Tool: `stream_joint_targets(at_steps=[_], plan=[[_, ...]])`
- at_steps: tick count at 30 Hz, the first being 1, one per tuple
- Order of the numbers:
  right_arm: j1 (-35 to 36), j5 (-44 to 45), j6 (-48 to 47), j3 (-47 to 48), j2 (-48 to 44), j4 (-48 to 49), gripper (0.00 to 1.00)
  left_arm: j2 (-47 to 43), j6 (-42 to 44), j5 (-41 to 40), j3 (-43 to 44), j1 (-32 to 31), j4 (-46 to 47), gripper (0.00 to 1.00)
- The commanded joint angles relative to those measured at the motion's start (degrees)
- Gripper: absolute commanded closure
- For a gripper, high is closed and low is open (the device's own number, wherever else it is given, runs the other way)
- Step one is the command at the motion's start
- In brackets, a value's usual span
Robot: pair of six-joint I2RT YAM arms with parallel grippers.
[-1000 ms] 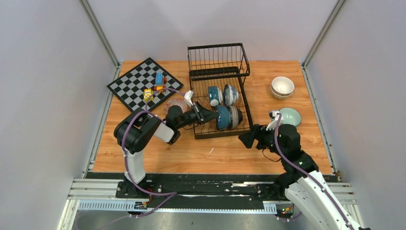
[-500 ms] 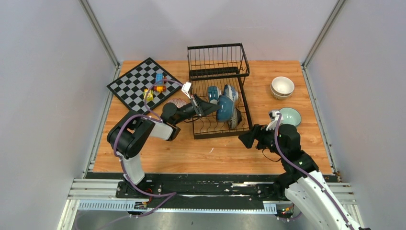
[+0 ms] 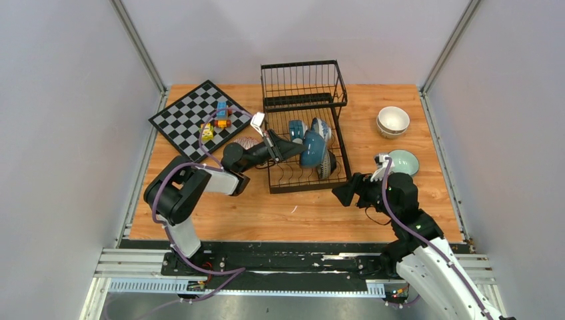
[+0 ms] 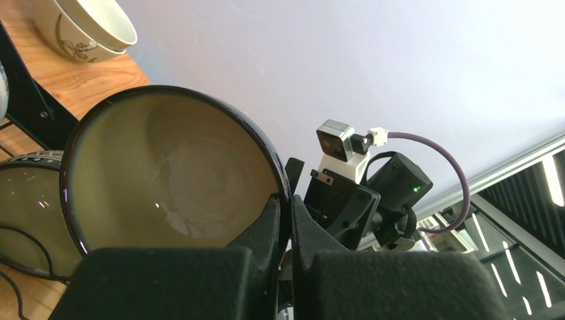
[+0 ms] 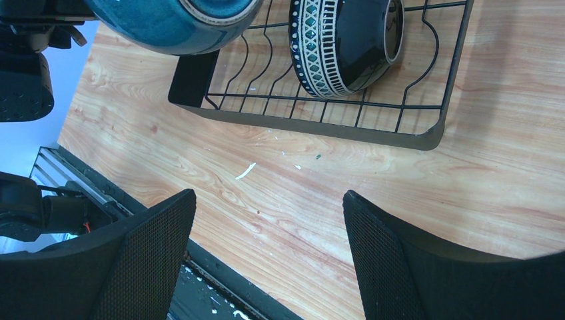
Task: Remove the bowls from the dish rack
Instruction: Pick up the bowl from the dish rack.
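Rim of the dark teal bowl (image 3: 311, 152) is pinched by the left gripper (image 4: 286, 213). The bowl hangs tilted over the dish rack (image 3: 306, 189) centre, to that gripper's right. The right gripper (image 3: 342, 193) stands spread off the rack's near right corner.

The top camera sits high up behind both arms and looks down on the whole wooden desk (image 3: 300, 207). The left wrist camera is very close to a dark blue round bowl (image 4: 173, 167) and looks across at the right arm (image 4: 373, 193). The right wrist camera looks down from near at the black wire dish rack (image 5: 320, 129), which the top camera sees too.
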Motion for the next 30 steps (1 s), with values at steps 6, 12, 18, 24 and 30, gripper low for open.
stream_joint_targets(at_steps=[6, 12, 18, 24, 30], plan=[[0.8, 0.5, -0.6, 1.4, -0.9, -1.7, 0.15, -4.5, 1.4, -1.5, -2.5, 0.2, 5.4, 1.0], [0.7, 0.6, -0.6, 1.5, -0.9, -1.7, 0.15, -7.7, 0.6, -6.0, -6.0, 1.1, 4.9, 1.0], [0.8, 0.9, -0.3, 2.0, -0.5, -1.3, 0.15, -12.7, 1.1, -11.0, -8.3, 1.0, -1.0, 1.0], [0.8, 0.7, -0.1, 2.9, -0.2, -1.2, 0.15, -18.4, 2.7, -13.8, -9.6, 1.0, -6.7, 1.0], [0.8, 0.6, 0.7, 2.9, -0.2, -1.1, 0.15, -23.4, 2.3, -14.9, -10.8, 1.0, -13.0, 1.0]])
